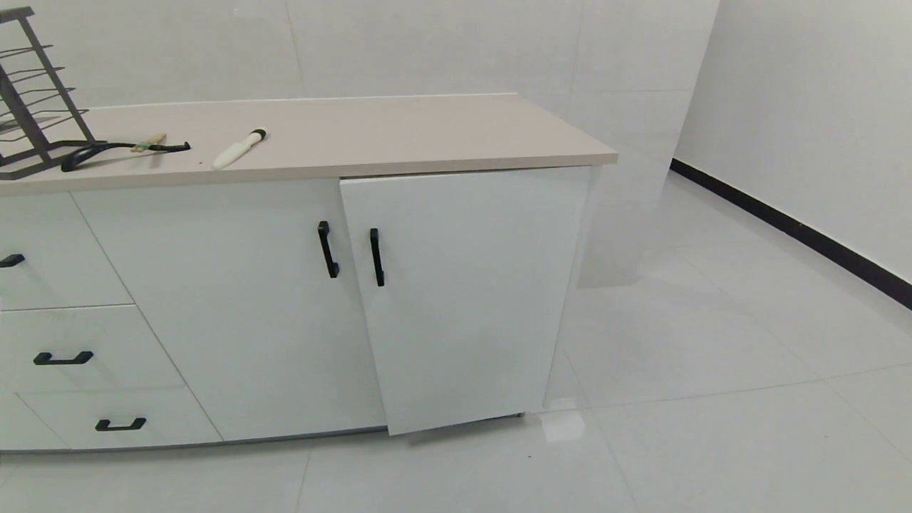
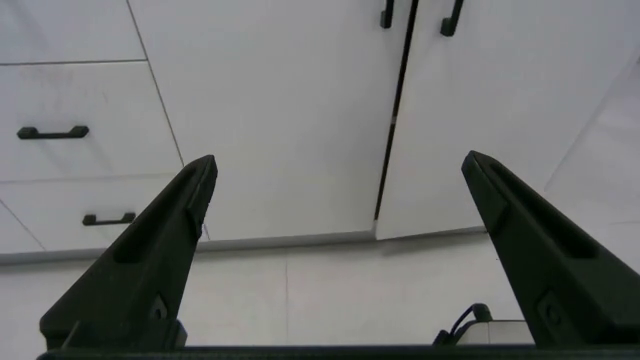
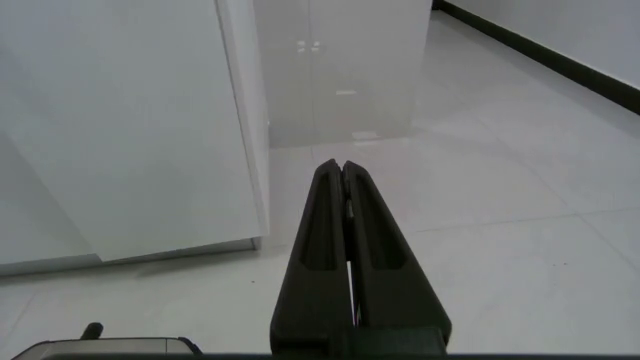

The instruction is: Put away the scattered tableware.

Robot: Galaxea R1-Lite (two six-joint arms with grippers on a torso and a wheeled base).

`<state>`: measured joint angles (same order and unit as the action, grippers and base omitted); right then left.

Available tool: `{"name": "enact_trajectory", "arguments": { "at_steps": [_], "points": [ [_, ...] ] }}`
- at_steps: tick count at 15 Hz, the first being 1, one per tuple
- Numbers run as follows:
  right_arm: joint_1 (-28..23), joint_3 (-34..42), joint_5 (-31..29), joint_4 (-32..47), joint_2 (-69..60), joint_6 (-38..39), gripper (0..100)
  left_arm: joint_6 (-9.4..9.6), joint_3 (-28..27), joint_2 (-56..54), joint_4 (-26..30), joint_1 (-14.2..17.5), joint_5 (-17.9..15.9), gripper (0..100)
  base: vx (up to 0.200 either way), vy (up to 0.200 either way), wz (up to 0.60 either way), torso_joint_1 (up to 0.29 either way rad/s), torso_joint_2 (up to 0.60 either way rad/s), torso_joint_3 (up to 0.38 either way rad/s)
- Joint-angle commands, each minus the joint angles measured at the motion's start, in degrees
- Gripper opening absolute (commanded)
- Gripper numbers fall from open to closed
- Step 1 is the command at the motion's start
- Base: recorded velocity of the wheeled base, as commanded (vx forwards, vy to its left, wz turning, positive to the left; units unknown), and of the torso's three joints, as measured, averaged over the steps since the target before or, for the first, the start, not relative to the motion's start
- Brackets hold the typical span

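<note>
On the beige countertop [image 1: 399, 135] at the left lie a white-handled knife [image 1: 239, 149], a black ladle-like utensil [image 1: 107, 150] and a small wooden-handled tool [image 1: 148, 142]. A black wire rack [image 1: 35, 107] stands at the far left of the counter. My left gripper [image 2: 340, 175] is open, held low in front of the white cabinet doors [image 2: 300, 110], with nothing between its fingers. My right gripper [image 3: 342, 175] is shut on nothing, low over the floor near the cabinet's right corner [image 3: 245, 120].
The right cabinet door [image 1: 463, 292] stands slightly ajar, its black handle [image 1: 376, 257] beside the left door's handle [image 1: 328, 249]. Drawers with black pulls [image 1: 63, 358] are at the left. Open tiled floor [image 1: 712, 370] stretches to the right, bounded by a wall with a black skirting [image 1: 791, 228].
</note>
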<state>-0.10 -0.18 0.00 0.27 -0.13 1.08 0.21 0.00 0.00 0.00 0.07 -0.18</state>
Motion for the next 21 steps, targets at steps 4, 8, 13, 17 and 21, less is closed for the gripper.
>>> {"name": "enact_trajectory", "arguments": {
  "at_steps": [4,8,13,17,21],
  "points": [
    [0.01,0.01,-0.09,0.0,0.13,-0.03,0,-0.03,0.0,0.0,0.0,0.01,0.09,100,0.0,0.15,0.45,0.005,0.0,0.004],
    [0.01,0.01,0.0,0.0,0.13,-0.03,0,-0.03,0.0,0.0,0.0,0.01,0.01,100,0.0,0.0,0.6,-0.002,0.01,0.0],
    [0.01,0.01,0.0,0.0,0.13,0.06,0,-0.03,0.0,0.0,0.0,0.01,0.01,100,0.0,0.08,0.12,0.003,0.0,0.001],
    [0.01,0.01,0.0,0.0,0.13,0.15,0,-0.03,0.0,0.0,0.0,0.01,0.01,100,0.0,0.2,0.0,0.001,0.0,0.004],
    [0.01,0.01,0.0,0.0,0.13,0.15,0,-0.56,0.0,0.0,0.0,0.01,0.27,100,0.0,0.2,0.0,0.005,0.0,0.006]
  ]
}}
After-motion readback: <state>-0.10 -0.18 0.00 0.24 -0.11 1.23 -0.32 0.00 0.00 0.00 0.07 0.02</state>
